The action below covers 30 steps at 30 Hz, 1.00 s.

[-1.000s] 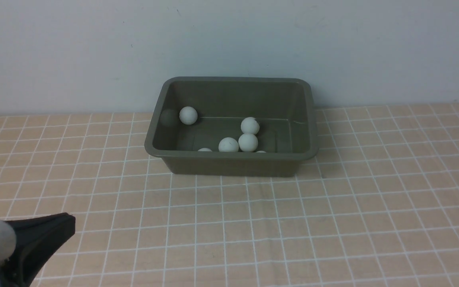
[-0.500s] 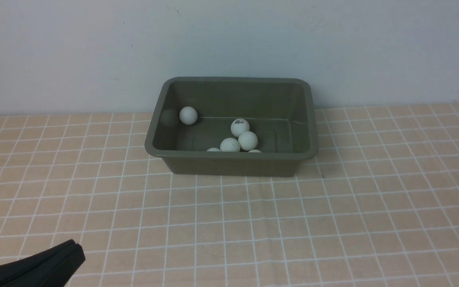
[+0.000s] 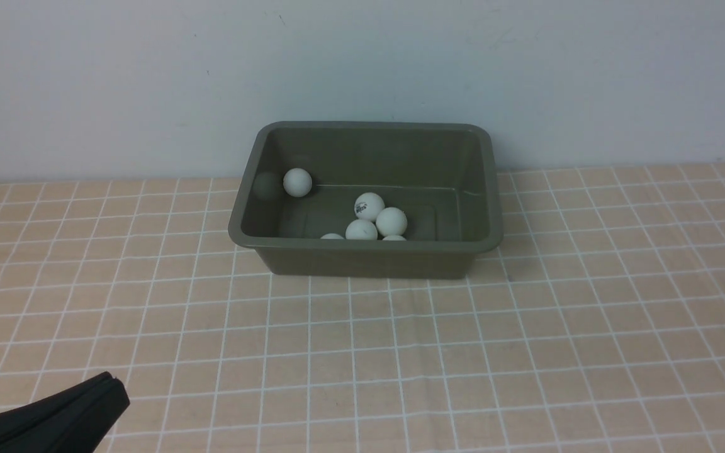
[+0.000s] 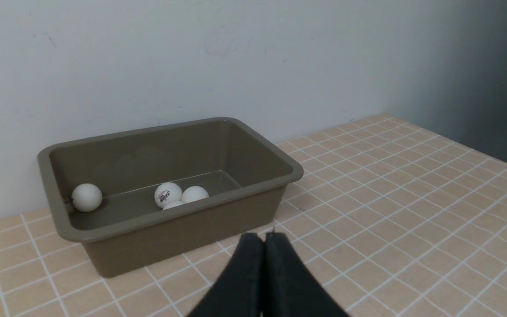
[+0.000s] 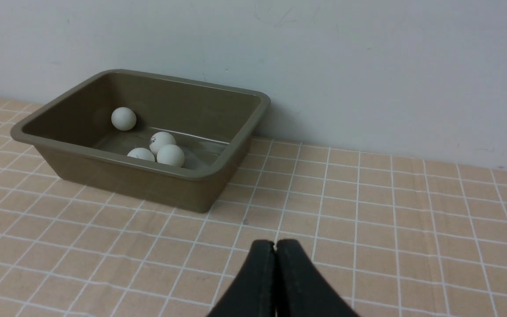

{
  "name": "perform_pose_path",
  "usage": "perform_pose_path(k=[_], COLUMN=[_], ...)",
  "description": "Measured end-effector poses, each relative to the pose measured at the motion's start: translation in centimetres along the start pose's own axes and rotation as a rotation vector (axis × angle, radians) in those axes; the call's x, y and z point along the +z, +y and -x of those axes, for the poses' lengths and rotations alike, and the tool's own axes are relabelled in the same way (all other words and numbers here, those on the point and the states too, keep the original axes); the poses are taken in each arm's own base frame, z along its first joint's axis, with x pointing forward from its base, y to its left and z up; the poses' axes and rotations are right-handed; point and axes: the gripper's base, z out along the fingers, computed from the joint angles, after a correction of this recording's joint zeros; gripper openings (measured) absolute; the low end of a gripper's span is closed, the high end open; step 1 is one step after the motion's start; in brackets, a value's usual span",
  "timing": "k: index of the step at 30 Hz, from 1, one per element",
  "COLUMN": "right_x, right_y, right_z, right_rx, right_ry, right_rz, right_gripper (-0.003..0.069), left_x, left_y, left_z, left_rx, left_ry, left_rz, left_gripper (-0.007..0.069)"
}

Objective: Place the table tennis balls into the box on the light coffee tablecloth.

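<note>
The left gripper (image 4: 263,240) has its two black fingers pressed together with nothing between them, its tip high over the light coffee tablecloth (image 3: 526,327) at the near left corner of the front view, well apart from the box (image 3: 488,189). The right gripper (image 5: 275,246) is likewise closed on nothing, fingers flat against each other above bare cloth (it shows only in its own wrist view, not in the front one).

Beyond both grippers, the dark olive-green box sits on the grid-lined cloth close to the pale wall (image 3: 148,82), its long side facing the robot. The table tennis balls (image 3: 369,206) lie inside it: one ball (image 3: 297,182) alone near the far left corner, beside the left wall, and a cluster by the near wall around the middle. In that cluster, one ball carrying a printed logo (image 4: 168,194) touches or nearly touches two neighbours, and the tops of two more peek over the near rim in the front view, largely hidden by it. Six balls can be counted; whether another lies behind the rim cannot be told. No ball is visible on the cloth.
</note>
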Motion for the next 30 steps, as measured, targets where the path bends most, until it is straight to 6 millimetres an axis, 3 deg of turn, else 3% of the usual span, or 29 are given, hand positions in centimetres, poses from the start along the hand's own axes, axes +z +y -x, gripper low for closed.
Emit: perform_pose_path(k=[6, 12, 19, 22, 27, 30], right_x=[0.0, 0.0, 0.0, 0.0, 0.0, 0.0], right_y=[0.0, 0.0, 0.0, 0.0, 0.0, 0.0], right_z=[0.0, 0.0, -0.1, -0.1, -0.1, -0.1], right_rx=[0.0, 0.0, -0.001, -0.001, -0.001, -0.001], right_ry=[0.002, 0.004, 0.007, 0.007, 0.013, 0.014], right_rz=[0.0, 0.0, -0.001, -0.001, -0.002, -0.002], right_gripper=[-0.0018, -0.0018, -0.0018, -0.0018, -0.0018, -0.0018], left_x=[-0.5, -1.9, -2.6, -3.4, -4.2, -4.4], left_y=[-0.3, 1.4, 4.3, 5.1, 4.7, 4.7], left_z=[0.1, -1.3, -3.4, -3.0, -0.8, -0.5], left_rx=[0.032, 0.285, 0.159, 0.083, 0.222, 0.245], left_ry=[-0.032, -0.157, -0.229, -0.285, -0.316, -0.322], left_rz=[0.005, 0.273, 0.562, 0.677, 0.711, 0.729], left_gripper=[-0.0066, -0.0066, -0.0066, -0.0066, -0.0066, -0.0066])
